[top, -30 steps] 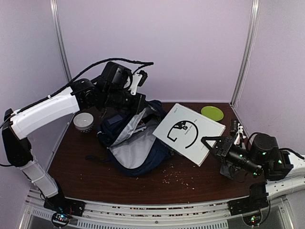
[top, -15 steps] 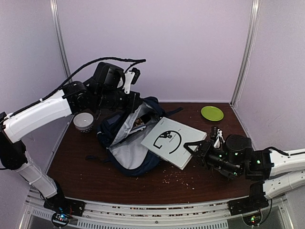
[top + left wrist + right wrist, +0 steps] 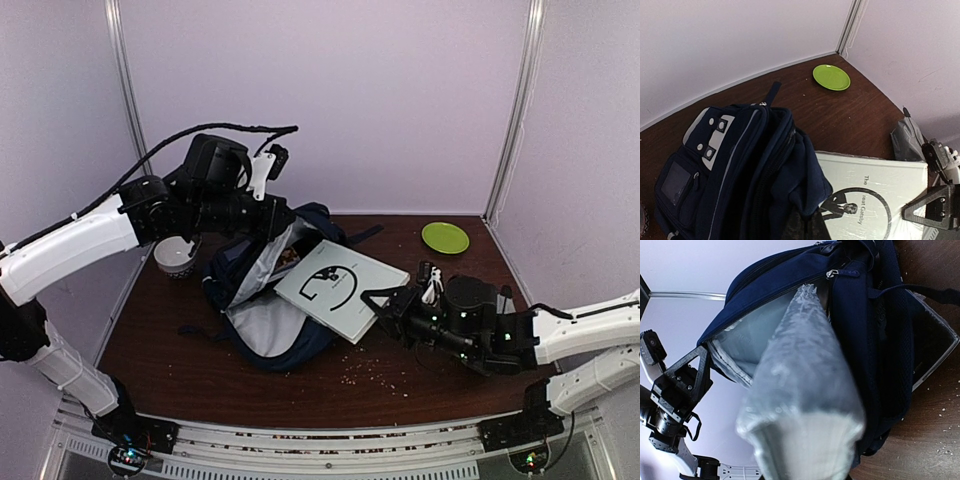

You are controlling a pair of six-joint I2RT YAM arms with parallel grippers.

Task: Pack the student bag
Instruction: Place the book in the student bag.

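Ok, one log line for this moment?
step: book insertion | left pincer: shut on student bag rim | right pincer: shut on book | book: leading edge at bag mouth

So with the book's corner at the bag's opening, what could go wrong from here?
The book has its leading corner right by the zipper of the student bag, so it might snag there. The right pincer grips only one edge of the plastic-wrapped book, so it could slip or twist. The left pincer seems to hold the opening up; if that fabric slips, the mouth may collapse.
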